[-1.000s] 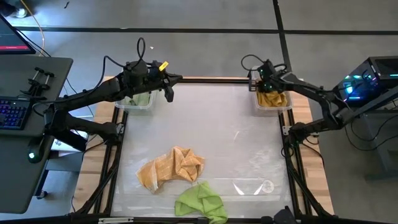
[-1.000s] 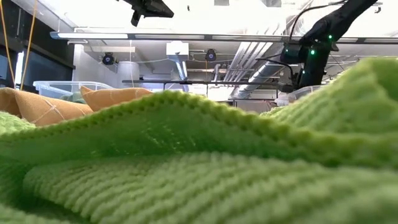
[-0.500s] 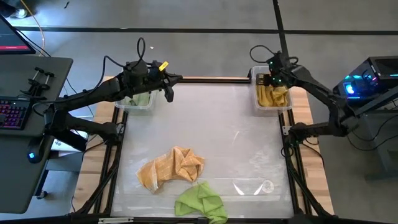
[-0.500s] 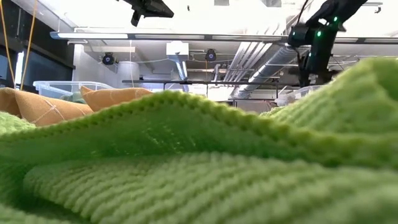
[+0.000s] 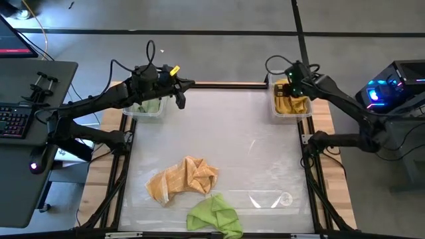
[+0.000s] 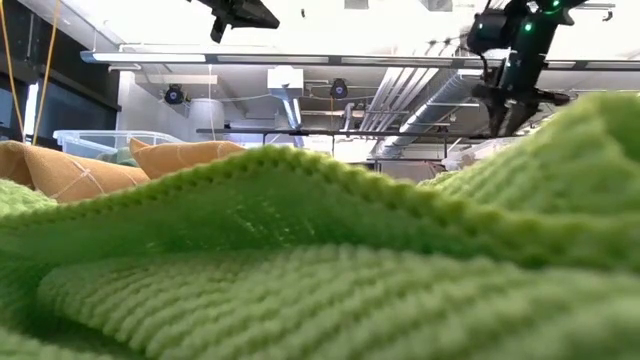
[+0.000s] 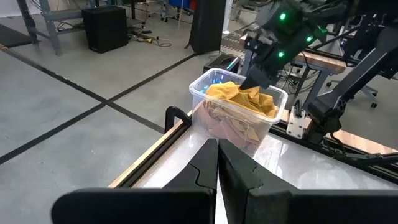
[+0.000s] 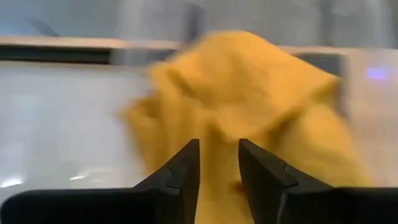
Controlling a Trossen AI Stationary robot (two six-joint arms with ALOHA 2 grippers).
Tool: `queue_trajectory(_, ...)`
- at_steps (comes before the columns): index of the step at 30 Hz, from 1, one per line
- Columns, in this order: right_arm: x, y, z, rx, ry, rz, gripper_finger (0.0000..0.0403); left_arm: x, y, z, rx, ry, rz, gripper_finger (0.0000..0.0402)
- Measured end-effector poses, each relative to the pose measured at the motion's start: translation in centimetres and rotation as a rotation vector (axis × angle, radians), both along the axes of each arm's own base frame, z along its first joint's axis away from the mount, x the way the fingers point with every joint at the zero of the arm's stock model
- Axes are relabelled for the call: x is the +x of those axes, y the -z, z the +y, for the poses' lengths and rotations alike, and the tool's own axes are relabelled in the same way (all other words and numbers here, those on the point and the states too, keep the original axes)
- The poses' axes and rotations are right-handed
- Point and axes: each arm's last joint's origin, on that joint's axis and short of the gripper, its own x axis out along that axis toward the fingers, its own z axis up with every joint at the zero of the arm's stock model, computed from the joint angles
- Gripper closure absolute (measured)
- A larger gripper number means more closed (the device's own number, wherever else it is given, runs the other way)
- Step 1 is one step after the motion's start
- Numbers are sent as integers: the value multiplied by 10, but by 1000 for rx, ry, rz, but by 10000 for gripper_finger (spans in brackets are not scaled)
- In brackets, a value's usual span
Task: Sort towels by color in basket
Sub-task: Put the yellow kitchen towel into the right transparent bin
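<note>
Right gripper [image 5: 290, 84], fingers slightly apart, has lifted clear of the yellow towel [image 5: 289, 103] in the far-right corner bin [image 5: 272, 109]; yellow sorted.

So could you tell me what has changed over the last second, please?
The right end effector has lifted off the mustard yellow towel in the right bin, its fingers slightly apart and holding nothing. The left end effector, shut, the orange-tan towel and the lime green towel have not moved.
</note>
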Motion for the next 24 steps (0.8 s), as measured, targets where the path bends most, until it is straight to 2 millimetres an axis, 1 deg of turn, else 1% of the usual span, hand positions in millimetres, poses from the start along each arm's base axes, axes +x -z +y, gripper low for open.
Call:
queue_trajectory(3, 4, 8, -3, 3, 33, 107, 321, 0, 0, 0, 0, 0, 0, 401)
queue_trajectory(6, 11, 19, -12, 27, 15, 163, 342, 0, 0, 0, 0, -1, 0, 401)
queue_trajectory(12, 27, 52, -29, 104, -7, 330, 396, 0, 0, 0, 0, 0, 1, 401)
queue_trajectory(14, 33, 59, -35, 129, -22, 323, 398, 0, 0, 0, 0, -1, 0, 401)
queue_trajectory(17, 36, 69, -40, 178, -40, 315, 399, 0, 0, 0, 0, -1, 1, 401)
queue_trajectory(20, 35, 69, -43, 185, -58, 304, 401, 0, 0, 0, 0, -1, 1, 401)
queue_trajectory(24, 27, 55, -38, 146, -37, 304, 397, 0, 0, 0, 0, -1, 1, 401)
